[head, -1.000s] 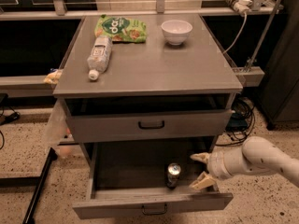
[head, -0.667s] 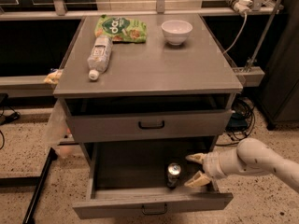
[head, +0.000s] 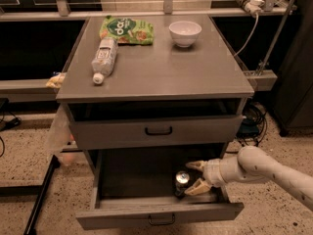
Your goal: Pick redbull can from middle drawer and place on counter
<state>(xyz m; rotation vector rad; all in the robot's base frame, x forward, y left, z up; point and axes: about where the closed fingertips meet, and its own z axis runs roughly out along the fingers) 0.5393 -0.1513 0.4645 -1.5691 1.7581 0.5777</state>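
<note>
The redbull can (head: 182, 182) stands upright inside the open middle drawer (head: 159, 214), right of its centre, its shiny lid facing up. My gripper (head: 194, 176) reaches in from the right on a white arm. It is open, with one fingertip behind the can's right side and the other in front of it, just right of the can and apart from it. The counter (head: 161, 70) is the grey cabinet top above.
On the counter lie a clear white-capped plastic bottle (head: 103, 59), a green snack bag (head: 126, 30) and a white bowl (head: 185, 33). The drawer above (head: 157, 130) is shut. A metal rail runs behind, with cables at the right.
My gripper has moved left inside the drawer, closing the gap to the can. The can has not moved.
</note>
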